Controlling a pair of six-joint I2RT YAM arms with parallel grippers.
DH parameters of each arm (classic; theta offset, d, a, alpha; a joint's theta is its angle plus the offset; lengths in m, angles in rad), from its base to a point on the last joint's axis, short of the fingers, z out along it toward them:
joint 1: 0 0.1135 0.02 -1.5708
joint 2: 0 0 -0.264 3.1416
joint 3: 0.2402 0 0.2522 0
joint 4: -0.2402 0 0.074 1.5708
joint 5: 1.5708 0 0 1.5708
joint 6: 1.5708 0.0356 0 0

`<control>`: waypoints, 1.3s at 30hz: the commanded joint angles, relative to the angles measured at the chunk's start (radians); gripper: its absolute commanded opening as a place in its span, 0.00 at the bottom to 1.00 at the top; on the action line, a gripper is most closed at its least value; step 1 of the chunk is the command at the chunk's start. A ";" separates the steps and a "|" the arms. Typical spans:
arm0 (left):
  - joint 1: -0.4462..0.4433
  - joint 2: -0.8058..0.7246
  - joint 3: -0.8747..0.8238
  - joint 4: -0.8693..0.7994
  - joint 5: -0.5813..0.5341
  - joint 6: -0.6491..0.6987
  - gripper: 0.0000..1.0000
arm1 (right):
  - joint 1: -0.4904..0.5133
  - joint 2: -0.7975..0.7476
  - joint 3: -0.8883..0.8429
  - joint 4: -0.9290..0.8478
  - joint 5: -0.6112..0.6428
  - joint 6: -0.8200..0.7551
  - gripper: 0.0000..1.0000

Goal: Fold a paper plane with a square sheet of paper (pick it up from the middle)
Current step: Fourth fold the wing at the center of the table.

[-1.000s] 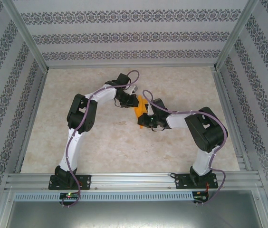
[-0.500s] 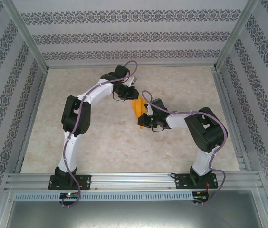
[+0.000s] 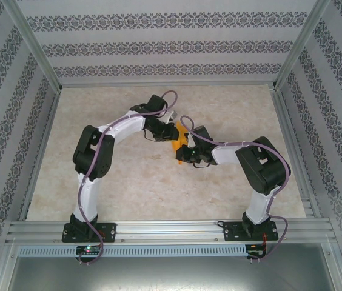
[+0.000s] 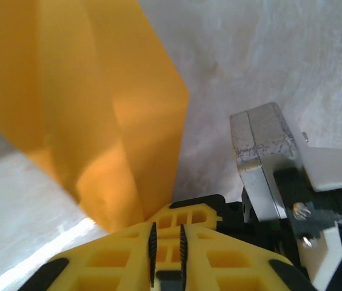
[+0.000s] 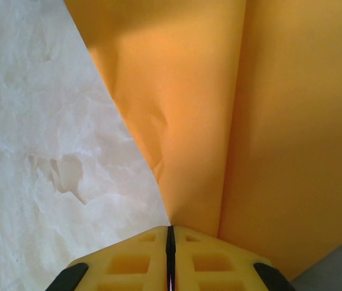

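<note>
The orange sheet of paper [image 3: 181, 138] is folded into a narrow creased shape and lying on the table between my two grippers. In the right wrist view the sheet of paper [image 5: 250, 121] stretches away from the closed tips of my right gripper [image 5: 171, 228], which is shut on its lower corner. My right gripper [image 3: 182, 151] sits at the sheet's right side. My left gripper [image 3: 171, 131] is at the sheet's left side. In the left wrist view my left gripper [image 4: 166, 225] shows a narrow gap with nothing seen in it, and the paper [image 4: 98, 109] ends beside its left fingertip.
The beige marbled table [image 3: 231, 109] stretches all around the arms, bounded by aluminium rails [image 3: 289, 139] and patterned walls. A grey metal block [image 4: 262, 151] on black and white hardware sits close to the right of my left gripper's fingers.
The left gripper drew back toward the far wall, then came forward to the paper again, while its elbow swung left. The right arm and the paper barely moved.
</note>
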 commanded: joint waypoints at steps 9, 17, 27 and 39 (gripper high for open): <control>0.003 0.105 0.006 0.068 -0.004 -0.004 0.14 | 0.022 0.037 -0.044 -0.155 0.052 -0.022 0.11; 0.006 0.160 0.030 0.079 -0.008 0.011 0.14 | 0.027 0.038 -0.050 -0.156 0.052 -0.028 0.11; 0.024 0.201 0.072 0.052 -0.028 0.030 0.14 | 0.033 0.049 -0.041 -0.170 0.055 -0.049 0.11; 0.026 0.269 0.122 -0.044 -0.128 0.088 0.14 | 0.051 0.001 -0.067 -0.181 0.046 -0.050 0.11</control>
